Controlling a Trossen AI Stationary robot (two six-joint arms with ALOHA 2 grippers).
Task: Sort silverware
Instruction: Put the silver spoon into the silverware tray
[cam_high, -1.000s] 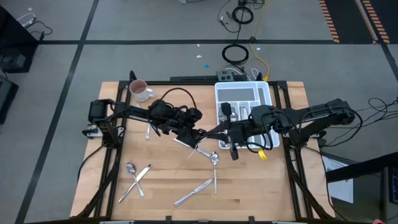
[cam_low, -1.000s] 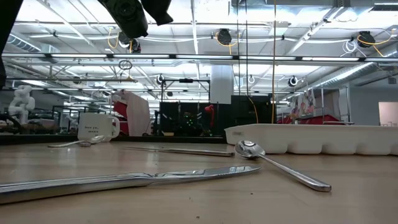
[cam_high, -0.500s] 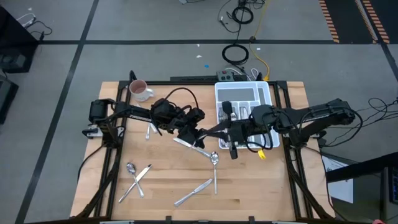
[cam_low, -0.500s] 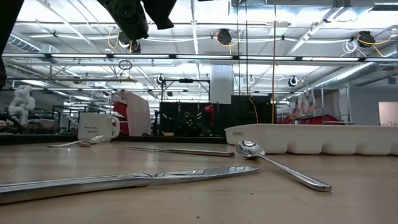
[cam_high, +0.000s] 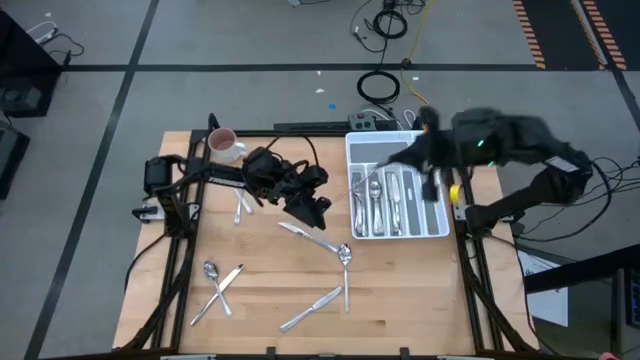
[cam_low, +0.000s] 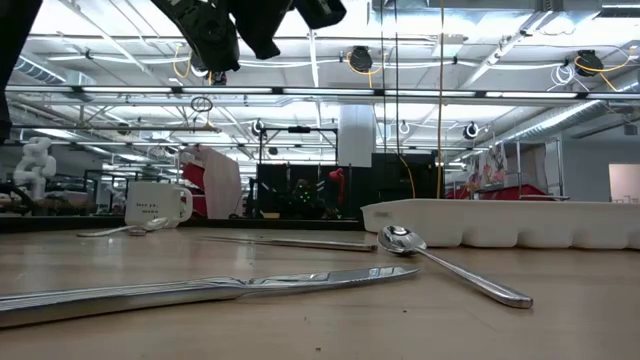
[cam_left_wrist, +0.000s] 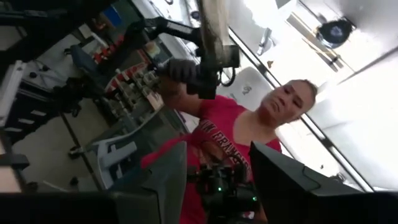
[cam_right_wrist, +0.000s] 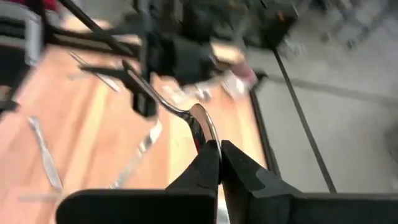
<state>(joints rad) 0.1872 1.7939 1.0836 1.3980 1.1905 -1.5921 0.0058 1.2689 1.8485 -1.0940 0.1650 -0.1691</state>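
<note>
Silverware (cam_high: 345, 255) lies scattered over the wooden table (cam_high: 420, 300) in the high view: a spoon beside a knife near the middle, another knife toward the front edge, a spoon and knife crossed at the front left, and two pieces beside the left arm; more pieces sit in the compartments of the white tray (cam_high: 438, 215) at the right. The left gripper (cam_high: 314, 208) hangs above the table's middle with its fingers spread and nothing between them. The right gripper (cam_high: 432, 165) is raised over the tray, blurred. A white mug (cam_high: 225, 146) stands at the back left corner. In the low view a long knife lies nearest, a spoon behind it just in front of the tray, and a further knife and spoon lie toward the mug; dark arm parts show along the top edge. The left wrist view looks into the room, where a person in a red shirt (cam_left_wrist: 217, 140) stands, seen between the parted fingers (cam_left_wrist: 163, 180). In the right wrist view the fingers are pressed together, pinching the head of one silver utensil (cam_right_wrist: 198, 121) above the table.
</note>
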